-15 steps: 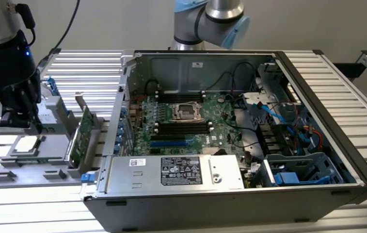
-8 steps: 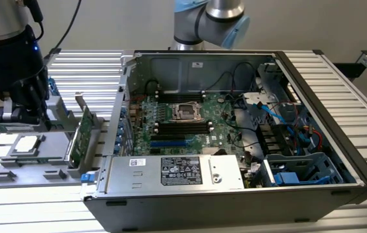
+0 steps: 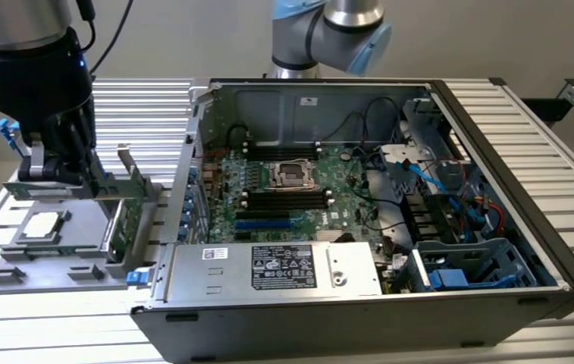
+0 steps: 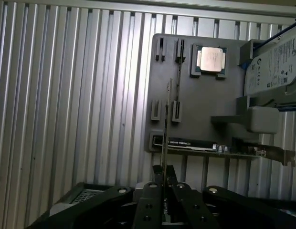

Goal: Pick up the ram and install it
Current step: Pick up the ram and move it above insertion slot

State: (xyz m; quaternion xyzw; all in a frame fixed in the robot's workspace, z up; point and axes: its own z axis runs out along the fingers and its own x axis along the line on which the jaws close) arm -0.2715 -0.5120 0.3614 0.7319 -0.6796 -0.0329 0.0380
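My gripper point(image 3: 61, 168) hangs above the grey holder tray point(image 3: 23, 262) at the exterior view's left, outside the computer case. It is shut on the ram point(image 3: 49, 189), a narrow green stick held level and clear of the tray. In the wrist view the ram point(image 4: 165, 124) appears edge-on as a thin line running out from between the black fingers point(image 4: 150, 200) of the gripper point(image 4: 163, 187). The tray point(image 4: 200, 105) lies below it. The motherboard point(image 3: 312, 171) lies inside the open case, with long black slots point(image 3: 287, 199) below the processor socket.
On the tray sit a processor chip point(image 4: 210, 59), a hard drive point(image 4: 274, 67) and a wider expansion card with a metal bracket point(image 4: 219, 147). That card stands upright point(image 3: 120, 227) between my gripper and the case wall point(image 3: 187, 152). A power supply point(image 3: 271, 265) fills the case's near side.
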